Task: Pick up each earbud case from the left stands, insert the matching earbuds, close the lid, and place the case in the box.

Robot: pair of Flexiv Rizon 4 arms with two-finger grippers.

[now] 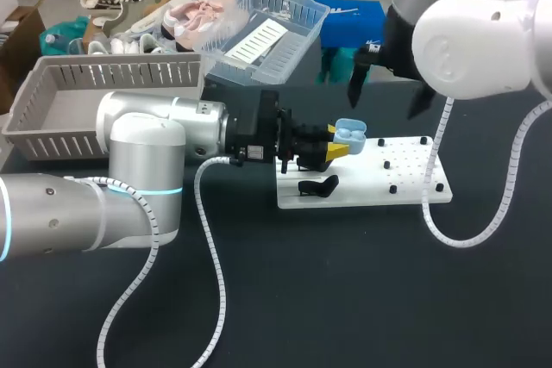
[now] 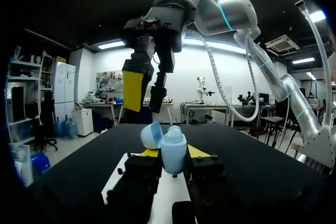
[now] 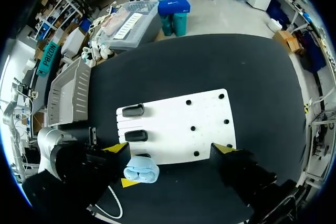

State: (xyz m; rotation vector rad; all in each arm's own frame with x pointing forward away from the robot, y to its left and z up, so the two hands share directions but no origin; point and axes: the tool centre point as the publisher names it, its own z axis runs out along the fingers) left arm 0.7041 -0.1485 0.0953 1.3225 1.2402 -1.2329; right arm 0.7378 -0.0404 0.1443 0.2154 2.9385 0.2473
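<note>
The pale blue, egg-shaped plastic earbud case [image 1: 349, 133], lid open, sits clamped in the left claw [image 1: 336, 142] over the left end of the white pegged board [image 1: 414, 180], while the right claw [image 2: 145, 92] hangs spread and empty above it, probably best placed to come down.

The pale blue earbud case [image 1: 349, 134], lid swung open, is gripped between the left pincer's [image 1: 337, 149] yellow tips above the white board's [image 1: 405, 174] left end; earbuds seem seated inside. Three black stands [image 3: 133, 110] sit on that board.
</note>
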